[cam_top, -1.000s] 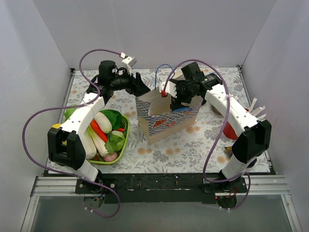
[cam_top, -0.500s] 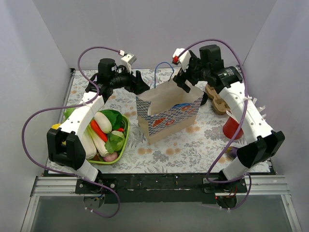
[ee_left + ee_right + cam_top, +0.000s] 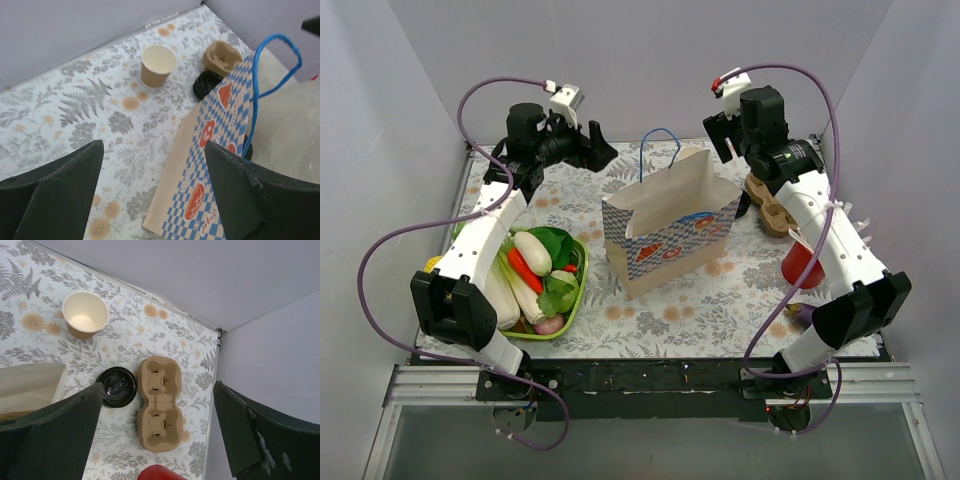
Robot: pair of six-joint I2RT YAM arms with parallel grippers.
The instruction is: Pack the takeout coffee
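The takeout coffee cup (image 3: 158, 65), tan kraft with a white inside, stands open and upright on the floral cloth at the back of the table; it also shows in the right wrist view (image 3: 85, 315). Its black lid (image 3: 116, 386) lies flat apart from it, between the bag and the carrier, and shows in the left wrist view (image 3: 207, 85) too. In the top view the cup is hidden. My left gripper (image 3: 595, 150) (image 3: 150, 150) is open and empty, above the bag's left end. My right gripper (image 3: 720, 130) (image 3: 158, 390) is open and empty, high above the carrier.
A checked paper bag (image 3: 670, 225) with a blue handle (image 3: 260, 90) stands open mid-table. The brown two-hole carrier (image 3: 159, 402) lies to its right, a red cup (image 3: 803, 265) nearer. A green tray (image 3: 576, 285) of vegetables sits at the left.
My right gripper has risen out of the bag's mouth and drawn back toward the rear wall. My left gripper has pulled back left, away from the bag.
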